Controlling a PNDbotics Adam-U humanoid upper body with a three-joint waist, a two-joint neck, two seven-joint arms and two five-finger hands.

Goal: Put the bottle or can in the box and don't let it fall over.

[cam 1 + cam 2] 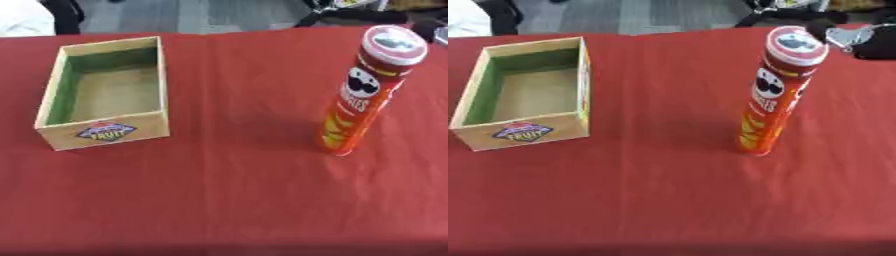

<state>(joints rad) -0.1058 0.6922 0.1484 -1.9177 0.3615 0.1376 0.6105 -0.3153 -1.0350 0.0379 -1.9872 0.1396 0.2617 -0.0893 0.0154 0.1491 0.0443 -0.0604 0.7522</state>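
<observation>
Right eye view: one upright can (776, 92), one wooden box (522, 92), right hand (859, 37), fingers unreadable.

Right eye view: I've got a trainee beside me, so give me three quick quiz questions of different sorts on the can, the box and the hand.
1. True or false: the Pringles can stands upright on the red tablecloth.
2. What lies inside the wooden fruit box? A) the can B) nothing C) a bottle
3. Which hand shows at the upper right, just behind the can's top?

Key: 1 true. 2 B. 3 the right hand, not holding the can.
</observation>
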